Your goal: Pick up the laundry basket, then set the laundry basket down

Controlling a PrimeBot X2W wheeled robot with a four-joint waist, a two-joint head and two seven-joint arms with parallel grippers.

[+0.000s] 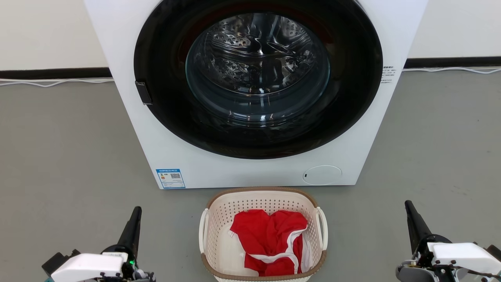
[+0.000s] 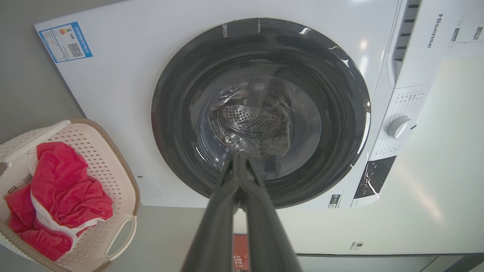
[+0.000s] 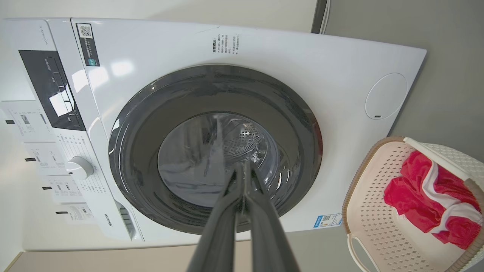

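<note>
My left jaws and right jaws are standing fully closed, gripping nothing. The basket (image 1: 217,239) is sitting between them on the floor (image 1: 70,156) just before the washer (image 1: 250,174), holding red cloth (image 1: 266,235), possibly a shirt.

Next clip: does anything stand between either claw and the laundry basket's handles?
Nothing visible does. The laundry basket sits on the grey floor between the left claw and the right claw, both shut, with only floor on each side up to its handles. The washing machine stands behind it, out of the way.
</note>
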